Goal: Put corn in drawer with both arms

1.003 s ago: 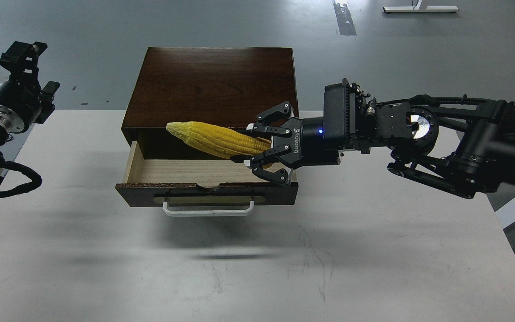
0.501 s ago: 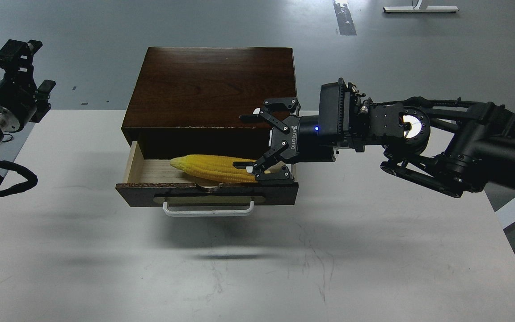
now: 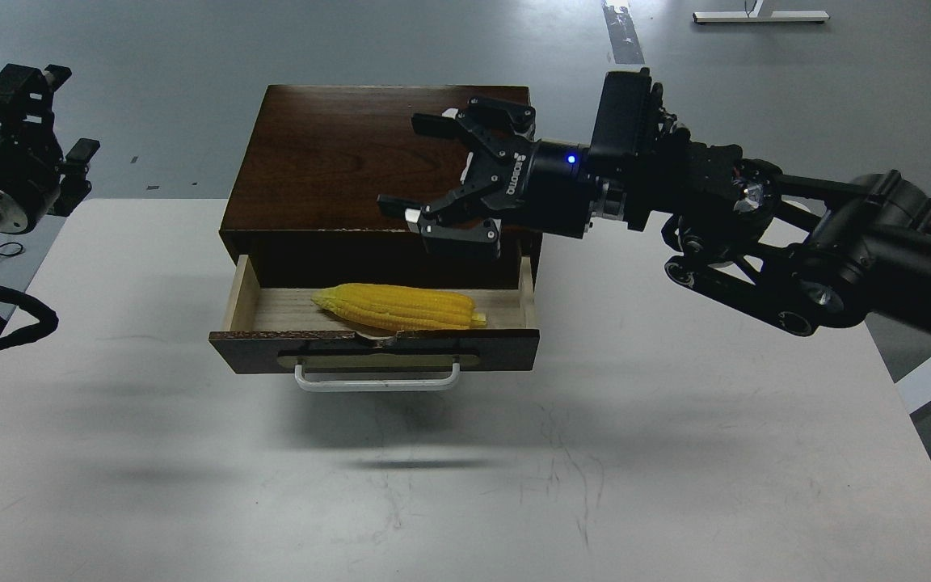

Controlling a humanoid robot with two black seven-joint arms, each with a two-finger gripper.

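A: Corn (image 3: 398, 307)?
B: Lay flat inside the open drawer (image 3: 255, 303), near the surface's (image 3: 676, 453) far edge, tip toward the left edge.
A: Right pincer (image 3: 433, 174)?
B: Hung spread wide above the cabinet (image 3: 336, 153), gripping nothing.
A: Left pincer (image 3: 17, 89)?
B: Sat past the far-left corner; its jaws were open.

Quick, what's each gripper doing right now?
Left gripper: open, empty; seen dark and small, off by the table's left edge.
Right gripper: open, empty, above the corn lying in the drawer.
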